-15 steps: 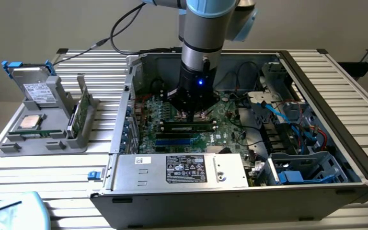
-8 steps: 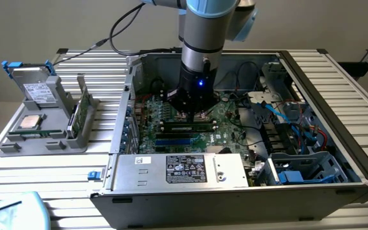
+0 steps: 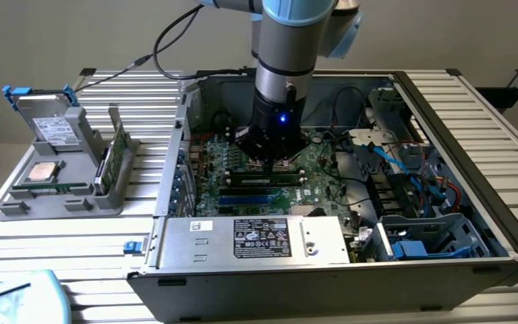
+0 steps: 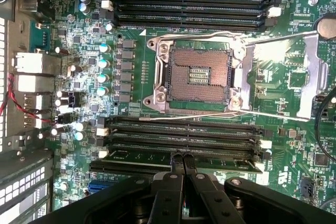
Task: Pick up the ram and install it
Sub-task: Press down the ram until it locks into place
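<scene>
The ram (image 4: 131, 157) is a long green stick lying in one of the black sockets beside the processor socket, and it also shows on the motherboard as the ram (image 3: 257, 179). My gripper (image 4: 182, 157) is shut, its two fingertips pressed together and resting on the ram's top edge near its middle. Seen in the exterior view, the gripper (image 3: 272, 162) reaches straight down into the open computer case (image 3: 475, 223), directly over the ram.
An empty processor socket (image 4: 198, 74) with its raised silver latch frame (image 4: 310, 72) lies beside the ram. More black sockets (image 4: 189, 6) run beyond it. A power supply (image 3: 254, 239) and cables (image 3: 403, 169) crowd the case. A grey rack (image 3: 61, 196) at the exterior view's left holds a silver chip (image 3: 41, 172).
</scene>
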`<state>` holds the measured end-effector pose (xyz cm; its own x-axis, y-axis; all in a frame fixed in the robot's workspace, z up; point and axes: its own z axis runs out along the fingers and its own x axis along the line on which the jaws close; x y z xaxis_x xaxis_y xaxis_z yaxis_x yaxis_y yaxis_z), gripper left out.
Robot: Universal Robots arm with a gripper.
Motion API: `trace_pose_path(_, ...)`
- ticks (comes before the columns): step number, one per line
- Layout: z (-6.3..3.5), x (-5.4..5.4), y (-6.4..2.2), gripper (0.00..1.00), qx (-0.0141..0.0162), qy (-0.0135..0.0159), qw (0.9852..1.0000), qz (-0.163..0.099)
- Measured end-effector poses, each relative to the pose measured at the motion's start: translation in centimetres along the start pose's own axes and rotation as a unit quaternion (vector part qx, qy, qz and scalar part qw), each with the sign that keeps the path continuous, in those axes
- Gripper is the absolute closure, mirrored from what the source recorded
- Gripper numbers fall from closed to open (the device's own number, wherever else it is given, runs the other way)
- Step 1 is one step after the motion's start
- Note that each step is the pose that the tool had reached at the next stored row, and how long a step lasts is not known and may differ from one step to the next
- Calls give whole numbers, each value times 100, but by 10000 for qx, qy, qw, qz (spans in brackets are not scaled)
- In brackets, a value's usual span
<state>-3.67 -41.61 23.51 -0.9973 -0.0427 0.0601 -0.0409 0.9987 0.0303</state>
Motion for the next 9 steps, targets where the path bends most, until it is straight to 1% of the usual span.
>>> trace_pose_path(9,-3,34,-45,90,0,-3,10000,1)
